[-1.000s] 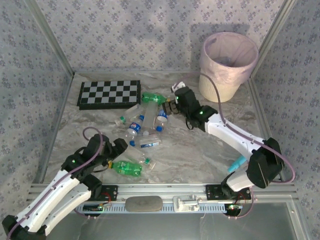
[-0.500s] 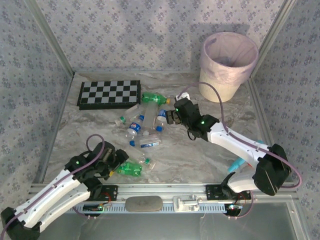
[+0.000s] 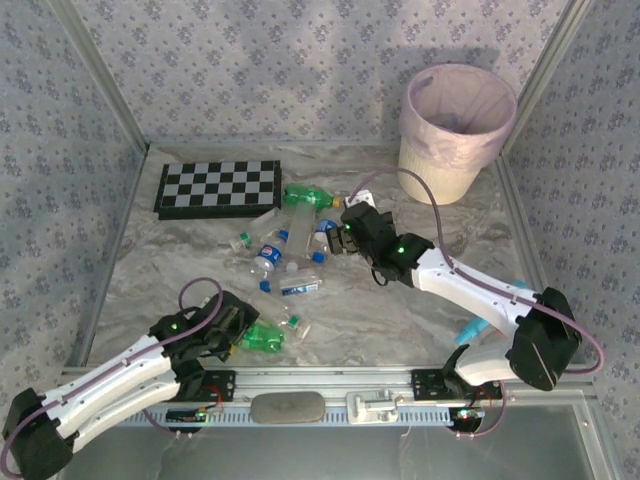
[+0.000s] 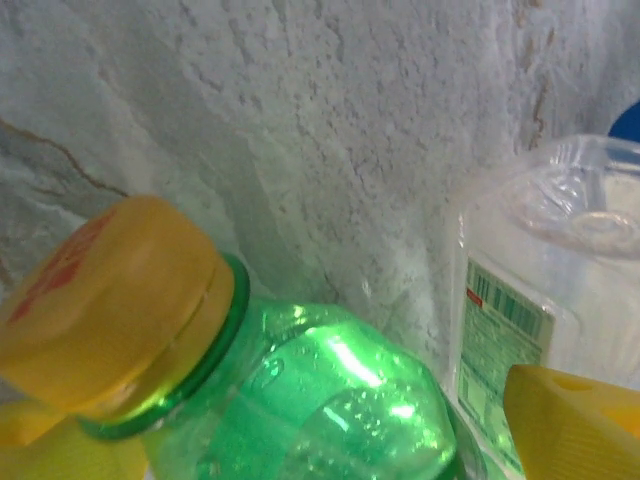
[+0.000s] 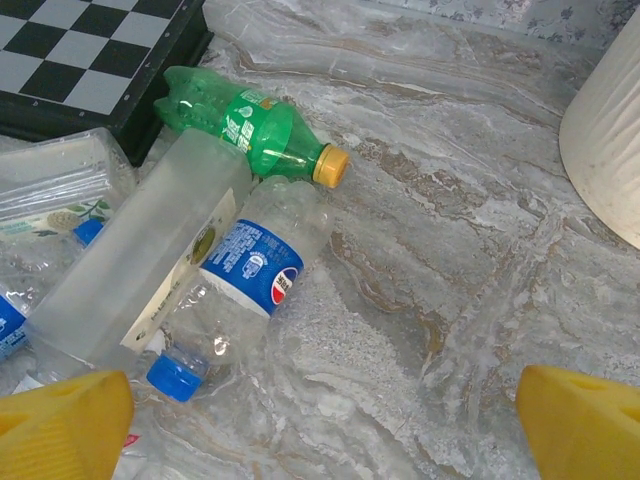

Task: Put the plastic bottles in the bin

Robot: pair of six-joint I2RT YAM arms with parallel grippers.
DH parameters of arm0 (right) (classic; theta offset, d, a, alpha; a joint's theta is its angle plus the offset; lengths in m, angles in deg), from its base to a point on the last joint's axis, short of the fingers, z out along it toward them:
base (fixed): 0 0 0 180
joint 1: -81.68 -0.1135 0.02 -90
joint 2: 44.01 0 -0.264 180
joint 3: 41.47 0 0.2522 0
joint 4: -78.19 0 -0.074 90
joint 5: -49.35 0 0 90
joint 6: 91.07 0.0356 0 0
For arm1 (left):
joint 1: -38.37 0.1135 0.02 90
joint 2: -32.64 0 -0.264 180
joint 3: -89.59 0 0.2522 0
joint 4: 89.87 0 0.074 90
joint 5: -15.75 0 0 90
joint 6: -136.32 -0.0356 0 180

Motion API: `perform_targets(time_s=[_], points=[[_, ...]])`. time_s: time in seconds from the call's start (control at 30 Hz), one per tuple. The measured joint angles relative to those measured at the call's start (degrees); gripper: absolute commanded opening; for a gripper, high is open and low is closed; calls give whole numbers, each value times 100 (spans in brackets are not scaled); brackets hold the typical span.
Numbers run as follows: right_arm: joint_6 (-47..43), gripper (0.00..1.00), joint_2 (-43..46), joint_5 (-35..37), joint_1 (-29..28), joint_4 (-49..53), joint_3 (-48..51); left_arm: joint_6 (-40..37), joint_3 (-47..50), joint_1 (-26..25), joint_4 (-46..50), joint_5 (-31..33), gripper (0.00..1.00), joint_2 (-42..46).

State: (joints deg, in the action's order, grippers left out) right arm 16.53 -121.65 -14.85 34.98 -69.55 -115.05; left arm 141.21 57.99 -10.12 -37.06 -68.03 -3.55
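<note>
Left wrist: green bottle (image 4: 330, 400) lies between fingers of the left hand (image 4: 318, 440)

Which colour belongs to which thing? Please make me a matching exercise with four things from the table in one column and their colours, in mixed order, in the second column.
Things:
1. chessboard
2. bin liner
3. green bottle cap
4. blue-label bottle cap

Colours:
a. yellow
b. black and white
c. blue
d. pink

Right pairs: 1-b, 2-d, 3-a, 4-c
</note>
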Motion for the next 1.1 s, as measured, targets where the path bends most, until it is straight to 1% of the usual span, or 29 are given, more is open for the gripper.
perform_targets(time_s=[0.1, 0.2, 0.37, 0.57, 0.73, 0.8, 0.9, 1.03, 1.1], points=[[2, 100, -2, 50, -24, 22, 4, 205, 57, -72, -131, 212, 76, -26], [2, 100, -2, 94, -33, 24, 11, 363, 114, -76, -199, 380, 67, -24], [2, 100, -2, 149, -55, 24, 17, 472, 136, -81, -216, 590, 55, 26], [0, 100, -2, 146, -74, 24, 22, 310, 7, -81, -114, 870, 48, 52], [-4, 100, 2, 39, -83, 17, 22, -9, -428, -81, 76, 1191, 46, 164], [-55, 100, 35, -166, -85, -28, 55, -195, -623, -81, 133, 1353, 46, 236], [-181, 100, 146, -752, -85, -188, 151, -549, -946, -81, 144, 1668, 44, 315], [-374, 100, 256, -1961, -87, -535, 243, -1117, -1342, -66, 13, 2111, 43, 262], [-420, 100, 256, -2608, -90, -693, 245, -1379, -1445, -7, -212, 2197, 42, 175]])
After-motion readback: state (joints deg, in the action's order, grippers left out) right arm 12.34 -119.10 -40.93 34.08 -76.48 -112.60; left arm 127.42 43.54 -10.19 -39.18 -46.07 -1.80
